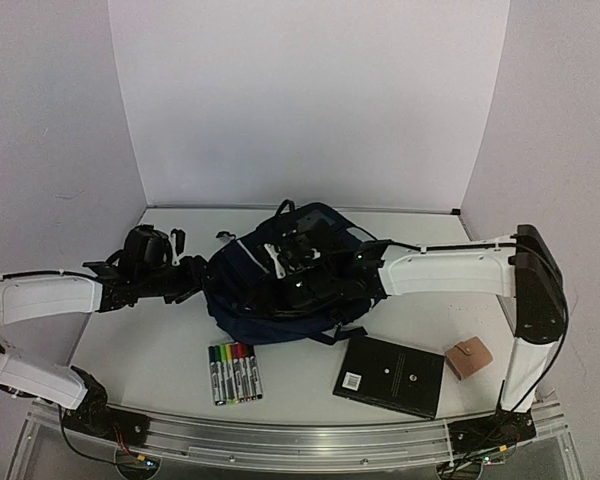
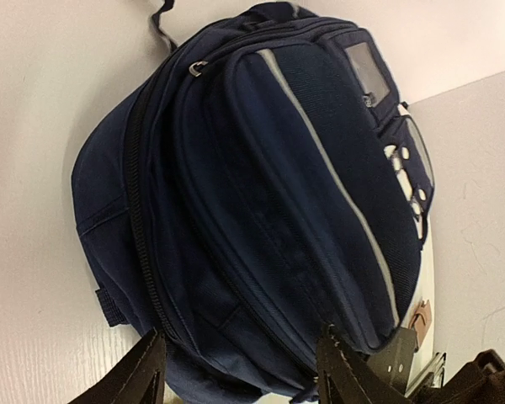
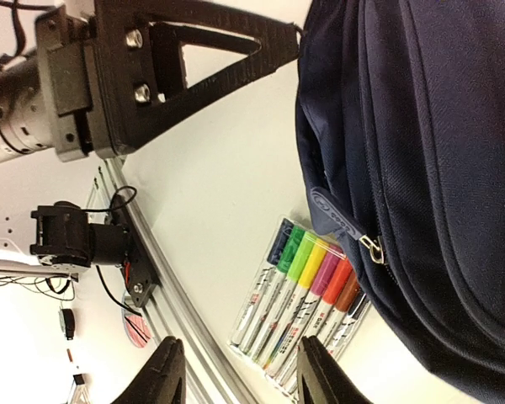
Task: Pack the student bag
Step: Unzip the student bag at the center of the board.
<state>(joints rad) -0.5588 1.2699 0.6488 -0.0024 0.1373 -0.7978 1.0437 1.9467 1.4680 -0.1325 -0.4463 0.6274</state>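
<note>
Table: markers, notebook, wallet near student bag.

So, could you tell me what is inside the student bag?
Its contents are hidden: the student bag shows only outer fabric. The marker set, black book and tan wallet lie outside.

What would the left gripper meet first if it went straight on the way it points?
The student bag: its navy fabric lies directly beyond the left gripper's open fingers, seemingly very close, though depth is unclear.
</note>
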